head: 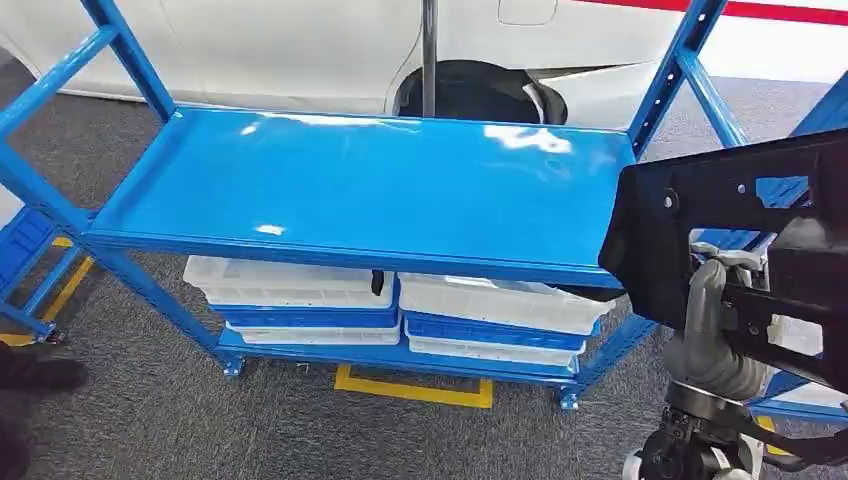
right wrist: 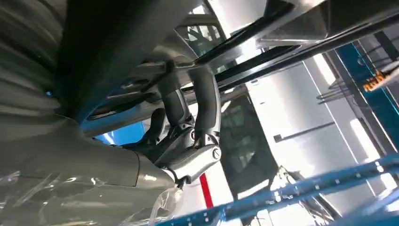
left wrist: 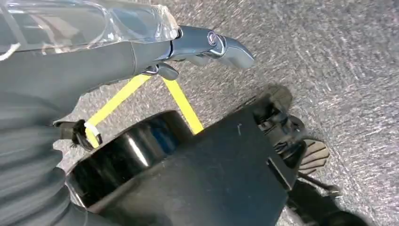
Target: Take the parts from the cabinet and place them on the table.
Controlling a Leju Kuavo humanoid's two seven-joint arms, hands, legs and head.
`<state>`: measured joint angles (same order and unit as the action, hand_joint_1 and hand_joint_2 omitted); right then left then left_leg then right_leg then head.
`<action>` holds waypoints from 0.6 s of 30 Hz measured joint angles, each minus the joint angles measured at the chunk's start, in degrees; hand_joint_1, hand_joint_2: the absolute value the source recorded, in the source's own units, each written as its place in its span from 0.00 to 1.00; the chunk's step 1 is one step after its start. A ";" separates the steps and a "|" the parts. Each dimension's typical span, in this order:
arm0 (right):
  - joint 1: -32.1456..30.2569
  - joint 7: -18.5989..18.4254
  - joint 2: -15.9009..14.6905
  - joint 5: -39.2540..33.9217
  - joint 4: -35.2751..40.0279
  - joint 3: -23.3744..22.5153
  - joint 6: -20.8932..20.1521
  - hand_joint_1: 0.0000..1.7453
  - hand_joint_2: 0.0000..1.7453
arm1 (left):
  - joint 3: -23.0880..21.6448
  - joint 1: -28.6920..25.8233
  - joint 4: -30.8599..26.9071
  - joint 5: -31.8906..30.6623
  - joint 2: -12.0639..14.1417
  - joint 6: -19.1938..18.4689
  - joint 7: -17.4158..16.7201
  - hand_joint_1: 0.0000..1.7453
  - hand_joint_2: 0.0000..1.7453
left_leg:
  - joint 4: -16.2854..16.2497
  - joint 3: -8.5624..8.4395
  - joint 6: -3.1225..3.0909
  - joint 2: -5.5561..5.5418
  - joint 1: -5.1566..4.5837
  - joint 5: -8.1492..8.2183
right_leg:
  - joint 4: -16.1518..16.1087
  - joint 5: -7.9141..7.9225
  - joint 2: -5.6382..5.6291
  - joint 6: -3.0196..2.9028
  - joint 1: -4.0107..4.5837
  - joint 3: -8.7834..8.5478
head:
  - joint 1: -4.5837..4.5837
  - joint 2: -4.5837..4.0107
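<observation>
A large black plastic part [head: 735, 210] with holes and ribs hangs at the right of the head view, off the right end of the blue cabinet [head: 360, 190]. My right hand [head: 712, 335] grips it from below. In the right wrist view its fingers [right wrist: 203, 106] curl around a bar of the black part [right wrist: 117, 52]. My left hand [left wrist: 207, 44] hangs over the grey floor, fingers stretched out and holding nothing.
White trays [head: 290, 285] on blue ones fill the cabinet's lower shelf. A white car and its wheel [head: 480, 95] stand behind the cabinet. More blue racks stand at the left [head: 25, 250] and far right [head: 800, 410]. Yellow tape [head: 415, 388] marks the carpet.
</observation>
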<state>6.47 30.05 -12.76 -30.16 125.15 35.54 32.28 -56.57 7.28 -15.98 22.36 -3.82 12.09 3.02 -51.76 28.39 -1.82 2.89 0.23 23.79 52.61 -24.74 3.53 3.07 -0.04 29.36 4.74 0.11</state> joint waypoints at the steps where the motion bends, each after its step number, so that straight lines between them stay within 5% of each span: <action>1: -0.01 0.02 0.00 -0.02 0.00 -0.02 -0.16 1.00 1.00 | -0.13 0.02 0.00 0.00 0.00 0.00 0.00 0.00 1.00 | -0.23 0.28 0.16 0.28 -0.04 -0.04 | 0.11 0.27 -0.62 -0.71 -0.15 0.41 | -0.11 0.02; 4: -0.46 0.02 0.00 -0.33 0.00 -0.07 -0.18 1.00 1.00 | -0.30 -0.03 0.00 0.20 0.00 0.02 -0.15 0.00 1.00 | -0.38 0.37 0.85 1.61 -0.03 -0.07 | 0.34 0.62 -2.00 -1.77 -0.06 1.18 | -0.09 0.02; 5: -0.47 0.02 0.00 -0.33 0.00 -0.07 -0.20 1.00 1.00 | -0.33 0.01 0.00 0.22 0.00 0.09 -0.15 0.00 1.00 | -1.16 0.66 1.25 0.41 0.33 0.95 | 0.24 0.88 -2.24 -2.21 -0.39 1.21 | -0.09 0.00; 6: -0.40 0.09 0.00 -0.33 0.00 -0.07 -0.22 1.00 1.00 | -0.37 0.00 0.00 0.28 0.00 0.22 -0.18 0.00 1.00 | -4.11 1.95 1.45 -1.09 0.30 3.24 | 0.25 1.11 -2.71 -2.59 -0.44 1.42 | -0.15 0.02; 8: -0.47 0.09 0.00 -0.35 0.00 -0.07 -0.24 1.00 1.00 | -0.46 -0.19 0.00 0.37 0.00 0.50 -0.50 0.00 1.00 | -14.46 6.45 1.70 -1.95 0.34 8.41 | 0.27 1.42 -3.66 -3.06 -0.33 1.92 | -0.15 0.02; 10: -0.67 0.09 0.00 -0.35 0.00 -0.07 -0.24 1.00 1.00 | -0.46 -0.25 -0.02 0.79 0.00 0.52 -0.63 0.00 1.00 | -21.01 9.19 1.61 -2.25 0.32 10.27 | 0.29 1.74 -4.78 -3.29 -0.10 2.27 | -0.17 0.02; 11: -0.74 0.09 0.00 -0.37 0.00 -0.07 -0.24 1.00 1.00 | -0.46 -0.11 -0.04 0.81 0.00 0.52 -0.70 0.00 1.00 | -19.73 8.43 1.41 -2.27 0.31 9.15 | 0.29 1.89 -5.40 -3.24 -0.01 2.33 | -0.17 0.02; 13: -0.72 0.09 0.00 -0.35 0.00 -0.07 -0.26 1.00 1.00 | -0.50 -0.22 -0.04 0.96 0.00 0.52 -1.01 0.00 1.00 | -9.72 3.14 0.60 -2.87 0.15 4.10 | 0.29 2.18 -6.94 -3.10 0.15 2.31 | -0.17 0.02; 14: -0.73 0.09 0.00 -0.33 0.00 -0.07 -0.26 1.00 1.00 | -0.48 -0.30 -0.04 0.94 0.04 0.52 -0.98 0.00 1.00 | -3.71 0.11 0.00 -4.56 0.06 1.70 | 0.29 2.33 -7.58 -2.97 0.18 2.33 | -0.17 0.02; 15: -0.71 0.09 0.00 -0.33 0.00 -0.07 -0.26 1.00 1.00 | -0.50 -0.25 -0.04 0.92 0.11 0.52 -0.98 0.00 1.00 | -0.82 -1.13 -0.63 -7.14 0.01 1.88 | 0.32 2.52 -7.98 -2.73 0.22 2.54 | -0.15 0.02; 16: -0.70 0.11 0.00 -0.31 0.00 -0.09 -0.26 1.00 1.00 | -0.50 -0.26 -0.04 0.90 0.04 0.52 -0.98 0.00 1.00 | -0.39 -1.04 -0.07 -6.33 0.07 1.47 | 0.62 2.63 -8.55 -2.56 0.44 2.93 | -0.15 0.02; 18: -1.00 0.15 0.00 -0.24 0.00 -0.13 -0.24 1.00 1.00 | -0.57 -0.20 -0.07 0.81 0.00 0.52 -0.98 0.00 1.00 | -0.58 -0.89 0.01 -5.43 -0.27 1.34 | 0.54 3.11 -9.57 -1.92 0.23 3.39 | -0.04 0.02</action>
<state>5.47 30.21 -12.76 -30.40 125.15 35.41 32.04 -57.13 7.08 -16.04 23.17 -3.83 12.61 2.03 -52.34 27.50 -1.82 -2.54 -0.05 25.12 53.14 -21.63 -6.04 1.15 0.19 32.75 4.70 0.13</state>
